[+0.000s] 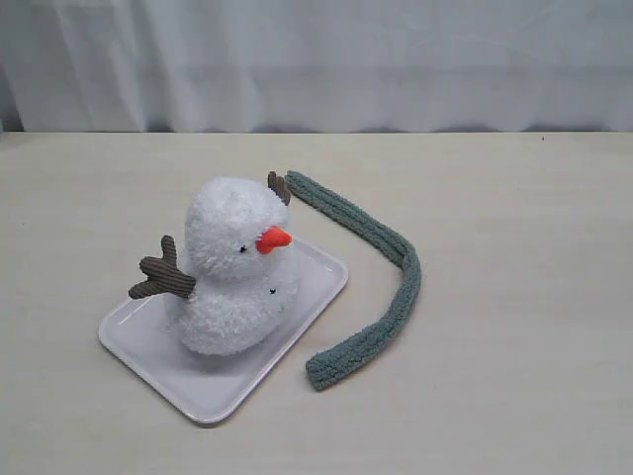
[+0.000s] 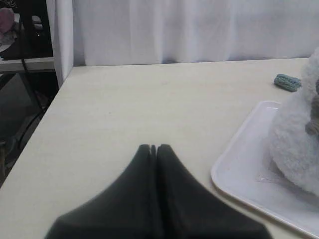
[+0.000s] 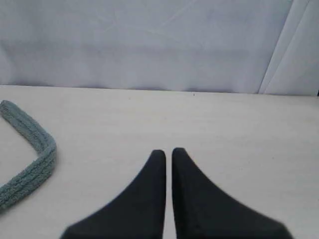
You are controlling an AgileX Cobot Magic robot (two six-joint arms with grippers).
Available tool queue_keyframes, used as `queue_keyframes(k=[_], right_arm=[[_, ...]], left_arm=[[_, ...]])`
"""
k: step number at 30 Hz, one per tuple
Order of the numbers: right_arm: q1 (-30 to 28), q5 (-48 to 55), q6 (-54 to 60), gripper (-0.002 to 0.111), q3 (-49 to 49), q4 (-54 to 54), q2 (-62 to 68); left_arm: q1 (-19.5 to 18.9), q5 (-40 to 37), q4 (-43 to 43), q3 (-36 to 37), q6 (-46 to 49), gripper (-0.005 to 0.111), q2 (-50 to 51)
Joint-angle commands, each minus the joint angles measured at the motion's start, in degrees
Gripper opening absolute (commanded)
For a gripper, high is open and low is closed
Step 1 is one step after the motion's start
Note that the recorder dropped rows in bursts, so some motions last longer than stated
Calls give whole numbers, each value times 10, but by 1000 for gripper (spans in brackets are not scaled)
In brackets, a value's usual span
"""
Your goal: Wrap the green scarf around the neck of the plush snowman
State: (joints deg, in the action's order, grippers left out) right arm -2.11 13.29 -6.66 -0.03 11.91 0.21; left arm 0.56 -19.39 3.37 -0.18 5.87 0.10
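The plush snowman [image 1: 237,267] sits tilted on a white tray [image 1: 213,386], orange nose toward the right, brown twig arms out to both sides. The green scarf [image 1: 381,282] lies loose on the table to its right, bent in an arc from behind the snowman's head to the tray's near right corner. Neither arm shows in the exterior view. In the left wrist view my left gripper [image 2: 153,147] is shut and empty over bare table, with the tray [image 2: 239,169], the snowman [image 2: 296,139] and a scarf end [image 2: 287,82] beyond it. My right gripper [image 3: 168,152] is shut and empty, the scarf [image 3: 35,164] off to one side.
The beige table [image 1: 514,396] runs to a white curtain [image 1: 316,59] at the back. In the left wrist view the table's edge [image 2: 35,144] drops off to a dark area with cables and a shelf.
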Motion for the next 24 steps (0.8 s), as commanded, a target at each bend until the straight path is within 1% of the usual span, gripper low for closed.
queue_keyframes(k=[1, 3, 4, 7, 9, 11, 12, 15, 16, 17, 19, 24], right_arm=[[-4, -36, -1, 4, 0, 8, -2], [-4, -88, 2, 4, 0, 10, -2], [-4, -133, 1, 4, 0, 3, -2], [-4, -262, -31, 4, 0, -70, -2], [-4, -326, -72, 4, 0, -128, -2], [-4, -349, -146, 4, 0, -157, -2], [-4, -341, -174, 4, 0, -153, -2], [-4, -299, -186, 5, -37, -109, -2], [-4, -287, -187, 7, -51, -100, -2], [-4, -269, -187, 11, -70, -92, -1], [-4, -229, -187, 22, -106, -91, 20], [-4, -98, -175, 68, -217, -75, 98]], left_arm=[[2, 9, -1, 2, 1, 0, -1], [2, 9, -1, 2, 1, 0, -1], [2, 9, -1, 2, 1, 0, -1], [2, 9, -1, 2, 1, 0, -1], [2, 9, -1, 2, 1, 0, -1], [2, 9, -1, 2, 1, 0, -1], [2, 9, -1, 2, 1, 0, -1], [2, 9, -1, 2, 1, 0, -1], [2, 9, -1, 2, 1, 0, -1], [2, 9, -1, 2, 1, 0, -1], [2, 9, -1, 2, 1, 0, -1], [2, 9, -1, 2, 1, 0, -1]])
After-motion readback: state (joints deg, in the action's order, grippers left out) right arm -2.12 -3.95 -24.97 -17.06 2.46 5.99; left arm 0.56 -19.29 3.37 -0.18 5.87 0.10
